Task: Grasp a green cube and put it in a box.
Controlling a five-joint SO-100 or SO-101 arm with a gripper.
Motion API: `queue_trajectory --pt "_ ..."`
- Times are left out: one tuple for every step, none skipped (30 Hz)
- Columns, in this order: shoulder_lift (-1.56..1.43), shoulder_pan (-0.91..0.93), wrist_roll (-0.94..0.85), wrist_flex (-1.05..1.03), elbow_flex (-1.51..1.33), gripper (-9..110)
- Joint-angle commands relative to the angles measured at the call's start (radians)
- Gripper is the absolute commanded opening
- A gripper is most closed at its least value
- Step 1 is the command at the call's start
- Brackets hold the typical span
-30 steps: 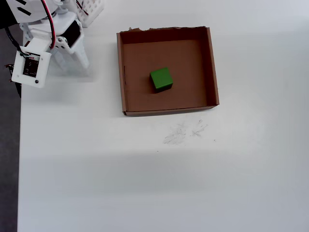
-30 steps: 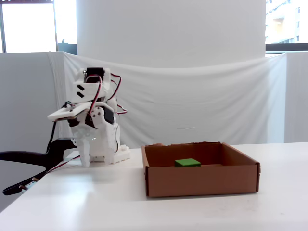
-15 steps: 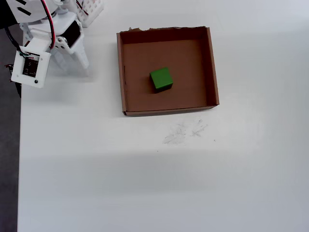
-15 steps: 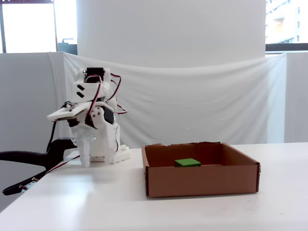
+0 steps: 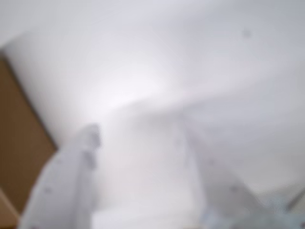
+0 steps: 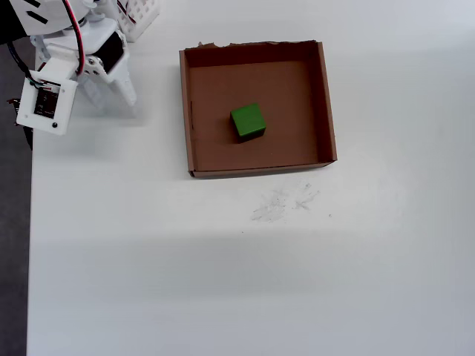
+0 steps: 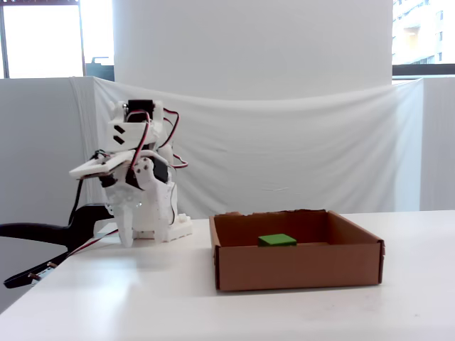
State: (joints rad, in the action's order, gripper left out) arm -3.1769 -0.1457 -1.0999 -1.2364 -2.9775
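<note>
- The green cube (image 6: 248,121) sits inside the box (image 6: 257,172), near the middle of its brown floor. It touches none of the walls.
- From the side, only the cube's flat green top (image 7: 277,239) peeks over the front wall of the box (image 7: 298,266).
- The white arm (image 6: 78,55) is folded up at the top left corner of the white table (image 6: 223,282), well away from the box.
- The gripper (image 5: 138,138) points down at the bare table. Its two white fingers (image 5: 71,181) are spread apart with nothing between them.
- The wrist view is very blurry. A brown bit of the box (image 5: 19,143) shows at its left edge.
- Some faint scribble marks (image 6: 286,204) are on the table just below the box in the overhead view.
</note>
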Motion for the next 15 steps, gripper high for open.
queue_trajectory --pt "-0.005 -0.003 0.006 -0.003 0.006 21" --pt "-0.005 -0.003 0.008 -0.003 0.006 21" --pt "-0.005 -0.003 0.008 -0.003 0.006 21" --pt "-0.005 -0.003 0.009 -0.003 0.006 21" --pt "-0.005 -0.003 0.009 -0.003 0.006 21" --pt "-0.005 -0.003 0.011 -0.003 0.006 21" --pt "-0.005 -0.003 0.011 -0.003 0.006 21" --pt "-0.005 -0.003 0.012 -0.003 0.006 21" --pt "-0.005 -0.003 0.012 -0.003 0.006 21" --pt "-0.005 -0.003 0.014 -0.003 0.006 21" --pt "-0.005 -0.003 0.015 -0.003 0.006 21" --pt "-0.005 -0.003 0.015 -0.003 0.006 21" --pt "-0.005 -0.003 0.017 -0.003 0.006 21" --pt "-0.005 -0.003 0.018 -0.003 0.006 21" --pt "-0.005 -0.003 0.018 -0.003 0.006 21"
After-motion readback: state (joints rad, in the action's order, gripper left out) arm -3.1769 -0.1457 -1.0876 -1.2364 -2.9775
